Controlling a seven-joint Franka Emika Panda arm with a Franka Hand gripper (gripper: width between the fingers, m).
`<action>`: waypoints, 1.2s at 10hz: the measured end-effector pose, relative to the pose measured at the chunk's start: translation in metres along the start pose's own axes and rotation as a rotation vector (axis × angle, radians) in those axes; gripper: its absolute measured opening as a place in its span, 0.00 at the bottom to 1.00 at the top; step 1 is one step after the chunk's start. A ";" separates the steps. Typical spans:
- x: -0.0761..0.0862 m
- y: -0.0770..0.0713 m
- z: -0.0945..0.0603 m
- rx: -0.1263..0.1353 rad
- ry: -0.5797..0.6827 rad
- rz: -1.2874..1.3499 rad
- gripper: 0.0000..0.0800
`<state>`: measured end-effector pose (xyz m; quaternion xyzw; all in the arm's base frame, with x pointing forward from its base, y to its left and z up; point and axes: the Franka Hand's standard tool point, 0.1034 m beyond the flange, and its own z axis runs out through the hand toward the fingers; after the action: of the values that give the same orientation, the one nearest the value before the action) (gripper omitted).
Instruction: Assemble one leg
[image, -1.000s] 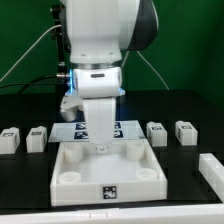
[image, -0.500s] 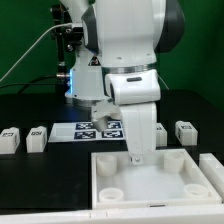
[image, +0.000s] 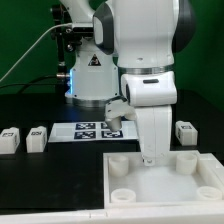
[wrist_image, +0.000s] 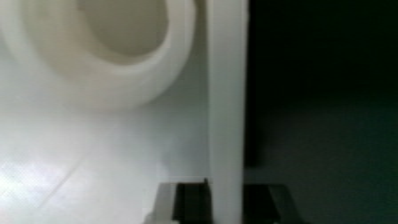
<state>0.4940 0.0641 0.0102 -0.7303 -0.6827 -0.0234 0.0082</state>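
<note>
The hand (image: 150, 157) is seen closed narrowly on the rim of the white panel (image: 165, 186), and a leg (image: 185, 131) is placed near it on the worktop (image: 40, 180).

The exterior view faces the arm (image: 140, 60) from just above the table (image: 40, 190) at middling range, while the wrist view looks down past the gripper (image: 150, 157), very close, onto the same white panel (image: 165, 188).

You see: panel (image: 168, 187) white; leg (image: 37, 137) white, black-and-white tag; table (image: 40, 190) black; backdrop (image: 20, 25) green.
</note>
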 end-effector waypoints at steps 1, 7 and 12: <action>0.000 0.000 0.000 0.000 0.000 0.000 0.07; -0.001 0.000 0.000 0.001 0.000 0.003 0.73; -0.002 0.000 0.001 0.001 0.000 0.004 0.81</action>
<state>0.4937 0.0623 0.0096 -0.7316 -0.6813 -0.0232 0.0087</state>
